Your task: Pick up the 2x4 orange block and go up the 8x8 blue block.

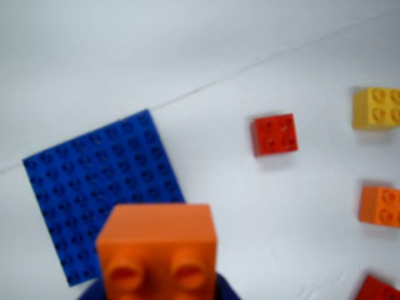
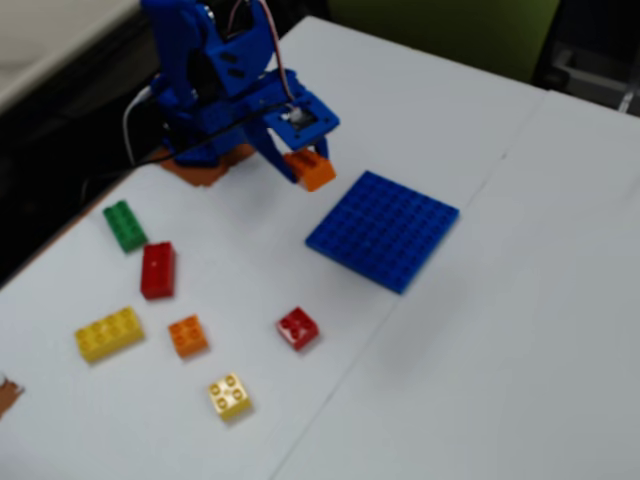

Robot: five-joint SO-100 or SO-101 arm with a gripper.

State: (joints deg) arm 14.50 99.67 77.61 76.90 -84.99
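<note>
Nearest the fixed camera, a yellow 2x2 brick (image 2: 229, 396), small orange brick (image 2: 187, 335) and red 2x2 brick (image 2: 298, 327) lie apart on the white table (image 2: 520, 330). Farther off, right of centre, the 8x8 blue block (image 2: 383, 229) lies flat. Beyond its left edge, the gripper (image 2: 305, 165) is clamped on the 2x4 orange block (image 2: 311, 170), lifted clear of the table.

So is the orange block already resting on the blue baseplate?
No. In the fixed view the claw holds the orange block beside the blue baseplate.
</note>
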